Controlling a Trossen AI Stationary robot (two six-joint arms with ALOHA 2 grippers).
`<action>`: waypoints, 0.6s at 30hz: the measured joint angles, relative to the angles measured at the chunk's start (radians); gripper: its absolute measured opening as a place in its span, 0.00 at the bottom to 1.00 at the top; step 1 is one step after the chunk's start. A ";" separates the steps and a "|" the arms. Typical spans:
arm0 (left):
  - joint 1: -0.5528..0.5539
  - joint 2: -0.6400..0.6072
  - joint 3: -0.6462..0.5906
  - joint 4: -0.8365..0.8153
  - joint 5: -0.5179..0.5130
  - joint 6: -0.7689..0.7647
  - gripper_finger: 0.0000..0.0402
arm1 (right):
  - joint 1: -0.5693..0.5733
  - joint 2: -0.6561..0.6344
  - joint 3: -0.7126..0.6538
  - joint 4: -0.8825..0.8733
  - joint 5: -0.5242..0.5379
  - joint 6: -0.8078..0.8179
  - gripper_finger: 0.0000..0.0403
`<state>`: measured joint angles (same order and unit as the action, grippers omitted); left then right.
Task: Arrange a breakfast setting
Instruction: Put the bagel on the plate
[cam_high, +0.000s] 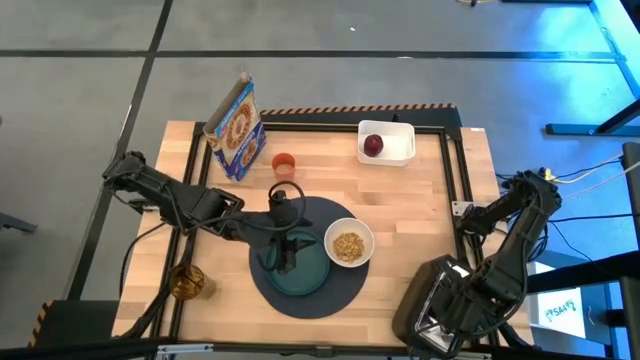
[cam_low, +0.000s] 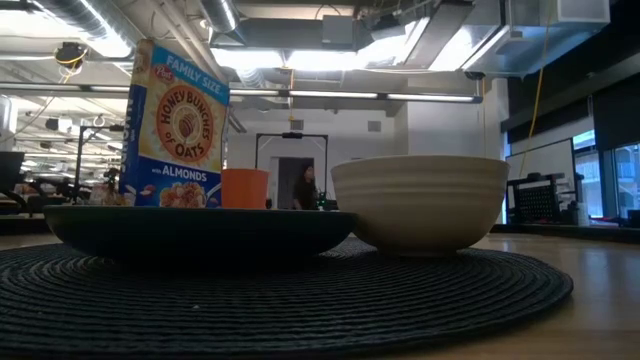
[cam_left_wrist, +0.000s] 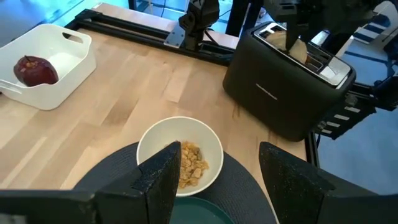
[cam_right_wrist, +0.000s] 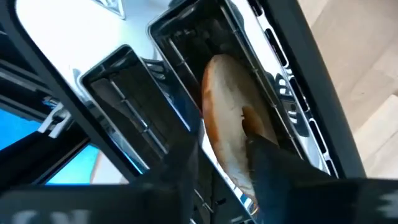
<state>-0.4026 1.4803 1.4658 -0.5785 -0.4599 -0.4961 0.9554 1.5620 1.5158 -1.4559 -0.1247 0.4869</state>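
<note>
The round dark placemat (cam_high: 340, 285) lies at the table's near middle. On it sit the teal plate (cam_high: 310, 275) and the white bowl (cam_high: 349, 243), which holds cereal. The orange cup (cam_high: 283, 163) stands farther back. The red apple (cam_high: 373, 146) lies in the white container (cam_high: 395, 142). My left gripper (cam_left_wrist: 224, 180) hovers open and empty over the plate, beside the bowl (cam_left_wrist: 180, 155). My right gripper (cam_right_wrist: 227, 171) is over the black toaster (cam_high: 440, 300) at the near right, closing on a bagel half (cam_right_wrist: 227, 118) standing in a slot. I see no spoon. My right gripper has the bagel half between its two closing fingers, one by each flat face, at its upper edge (cam_right_wrist: 233, 165). The fingers come from above, pointing down into the slot. The bagel stands upright on edge, its top out of the toaster (cam_left_wrist: 297, 50) and the rest inside.
A cereal box (cam_high: 237, 128) stands at the far left of the table. An amber glass object (cam_high: 187, 282) sits near the left front edge. A black frame rail (cam_high: 455, 170) runs along the far and right sides. Bare wood lies between the bowl and the container.
</note>
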 joint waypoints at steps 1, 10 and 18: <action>0.000 0.000 0.000 0.000 0.001 0.000 0.52 | 0.000 -0.002 0.000 0.000 -0.002 0.000 0.24; 0.000 0.000 0.000 0.002 0.005 0.000 0.52 | -0.007 -0.017 0.002 -0.016 0.006 0.004 0.11; 0.000 0.000 0.000 0.078 0.088 0.125 0.52 | -0.022 -0.044 0.163 -0.122 0.019 0.043 0.02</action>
<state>-0.4023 1.4803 1.4654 -0.5006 -0.3714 -0.3709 0.9337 1.5182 1.6786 -1.5782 -0.1060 0.5303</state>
